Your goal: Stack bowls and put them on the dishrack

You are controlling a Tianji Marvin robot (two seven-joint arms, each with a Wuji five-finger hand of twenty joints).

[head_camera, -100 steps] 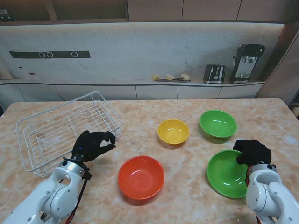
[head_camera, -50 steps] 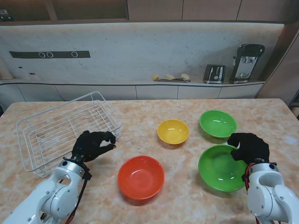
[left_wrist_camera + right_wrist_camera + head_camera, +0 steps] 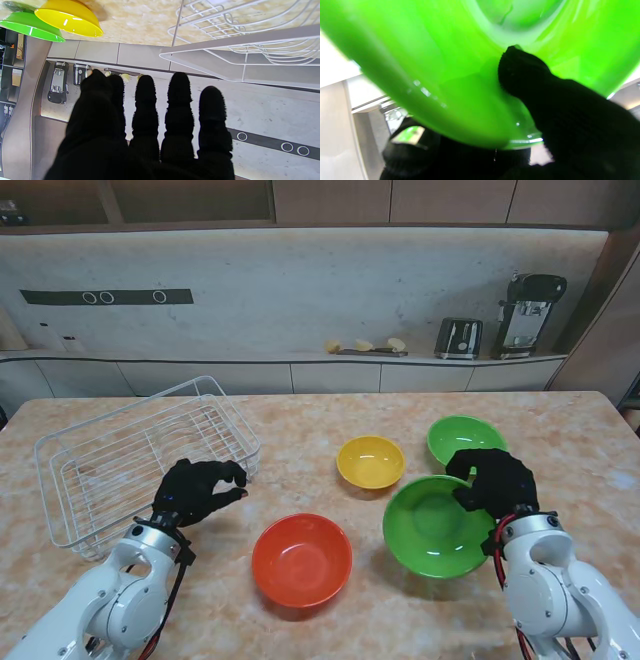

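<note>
My right hand (image 3: 495, 480) is shut on the rim of a large green bowl (image 3: 432, 528), held well above the table between the orange bowl (image 3: 301, 560) and a smaller green bowl (image 3: 462, 438). The thumb (image 3: 520, 67) presses inside the green bowl (image 3: 432, 62), other fingers under its rim. A yellow bowl (image 3: 370, 461) sits farther from me, near the middle. My left hand (image 3: 197, 490) hovers with fingers (image 3: 146, 100) loosely apart, holding nothing, beside the white wire dishrack (image 3: 140, 455) on the left. The yellow bowl (image 3: 68, 17) and the dishrack (image 3: 240, 47) show in the left wrist view.
A counter runs behind the table with a toaster (image 3: 459, 337), a coffee machine (image 3: 528, 312) and some yellowish items (image 3: 365, 345). The marble table (image 3: 300, 430) reaches its right edge near the small green bowl.
My right hand has carried the large green bowl to the left and slightly farther from me, now partly covering the small green bowl. The left hand has not moved.
</note>
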